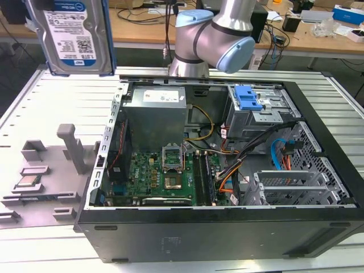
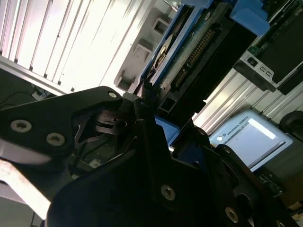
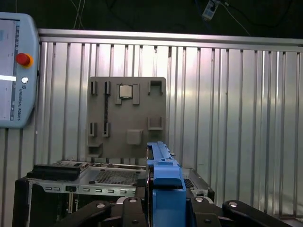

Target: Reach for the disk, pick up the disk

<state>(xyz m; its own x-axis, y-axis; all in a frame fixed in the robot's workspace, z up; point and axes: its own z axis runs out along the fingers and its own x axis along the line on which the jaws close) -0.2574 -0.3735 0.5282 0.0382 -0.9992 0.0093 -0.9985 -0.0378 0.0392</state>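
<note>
High above the ribbed bench (image 1: 62,108) and the open computer case (image 1: 216,233), the blue-framed disk (image 1: 73,35) hangs upright, clamped between the black jaws of the gripper (image 3: 164,208).

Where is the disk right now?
The disk is up in the air at the exterior view's upper left, left of the open computer case, clamped in the pincer.

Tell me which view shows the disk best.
The exterior view: the disk faces the camera, its label and blue carrier plain. Both wrist views show it nearly edge-on, mostly the carrier's blue rim.
</note>
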